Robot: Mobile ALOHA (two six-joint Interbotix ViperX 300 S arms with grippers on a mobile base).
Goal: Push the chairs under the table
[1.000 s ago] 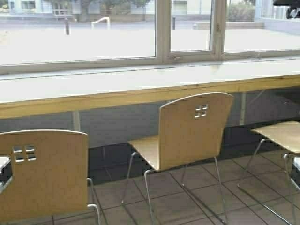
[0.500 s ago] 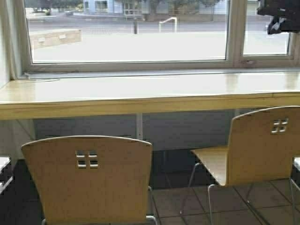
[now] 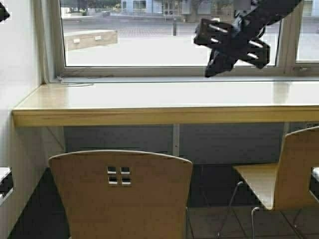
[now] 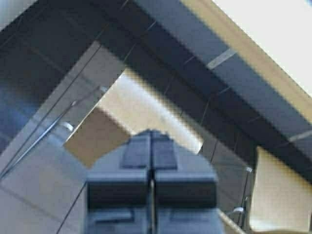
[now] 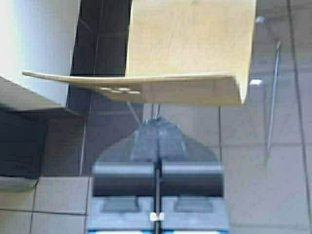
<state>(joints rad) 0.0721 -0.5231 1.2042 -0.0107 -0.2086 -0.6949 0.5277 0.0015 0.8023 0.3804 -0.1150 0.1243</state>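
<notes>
Two light tan chairs stand pulled out from the long pale table (image 3: pixel 164 99) under the window. One chair (image 3: pixel 119 199) is close in front of me, with its backrest and four cutouts facing me. The other chair (image 3: pixel 299 169) stands at the right edge. My right arm (image 3: pixel 232 45) is raised high in front of the window. My right gripper (image 5: pixel 157 122) is shut and empty above a chair's backrest (image 5: pixel 190 90). My left gripper (image 4: pixel 151 132) is shut and empty, held high, and faces a chair seat (image 4: pixel 141 112) and the floor.
A white wall (image 3: pixel 20 74) closes the table's left end. A window frame (image 3: pixel 174 72) runs behind the table. The floor is grey tile (image 5: pixel 273 195). Thin chrome chair legs (image 3: pixel 227 219) stand under the seats. A second chair (image 4: pixel 280 195) shows in the left wrist view.
The robot has moved left along the table, so the scene has shifted right and the wall and the table's left end have come into view. The right arm has swung in across the window.
</notes>
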